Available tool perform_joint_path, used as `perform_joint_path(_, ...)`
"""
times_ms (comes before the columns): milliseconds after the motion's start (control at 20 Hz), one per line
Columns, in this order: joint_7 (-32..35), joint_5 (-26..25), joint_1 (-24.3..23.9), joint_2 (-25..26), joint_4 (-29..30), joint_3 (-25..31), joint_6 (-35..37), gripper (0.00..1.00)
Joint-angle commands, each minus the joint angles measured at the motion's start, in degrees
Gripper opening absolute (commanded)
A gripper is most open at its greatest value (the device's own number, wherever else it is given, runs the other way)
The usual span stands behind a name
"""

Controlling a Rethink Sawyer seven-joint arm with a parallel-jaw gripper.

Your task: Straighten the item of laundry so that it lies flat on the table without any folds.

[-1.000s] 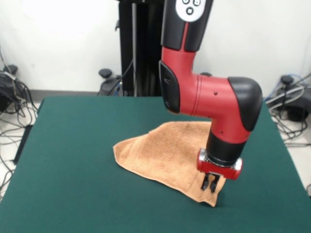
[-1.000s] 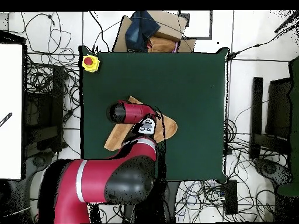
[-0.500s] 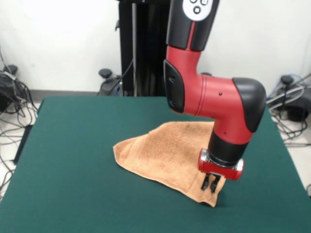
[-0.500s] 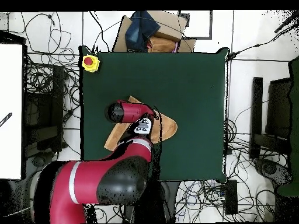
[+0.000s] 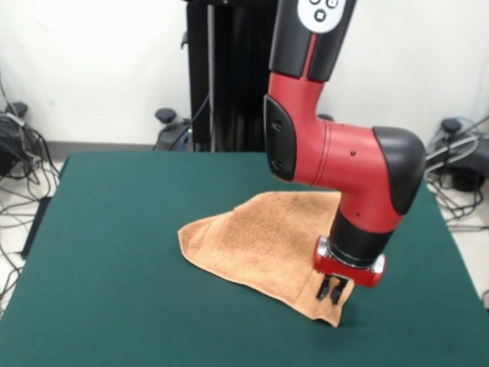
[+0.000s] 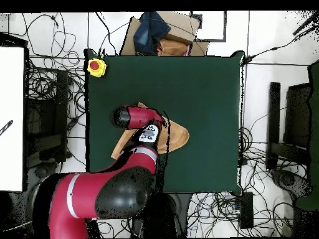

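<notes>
The table has a dark green felt top and fills most of the front view; in the overhead view it shows as a green rectangle ringed by floor and tangled cables. No writing can be read on it.

The arm is next in bulk, red with black joints, coming down from above and bending at an elbow over the cloth. At the top of the front view a black segment carries a light panel with round buttons; their markings are too small to read. From above, the arm covers part of the cloth, and a small white patch with dark marks sits on the wrist, also unreadable.

The towel is peach-orange terry, lying right of the table's middle in the front view. It is not flat: it forms a rough triangle, with one rounded corner pointing left and a narrow corner toward the near edge. From above, only its edges show beside the arm.

The claw points straight down at the towel's near corner. Its two dark fingers stand close together just above or on the cloth; whether they pinch the fabric cannot be told.

A yellow box with a red button sits at one table corner.
</notes>
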Motion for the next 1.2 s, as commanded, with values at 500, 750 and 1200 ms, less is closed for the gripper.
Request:
perform_joint_path(500, 15.44, 7.31, -2.57, 16.77, -28.68, -7.21, -0.36, 0.0)
perform_joint_path(750, 14.99, 5.16, -2.65, 13.44, -28.64, -7.55, 8.62, 0.0)
perform_joint_path(1200, 10.99, 5.9, -1.9, -3.72, -13.04, -3.38, 27.45, 0.0)
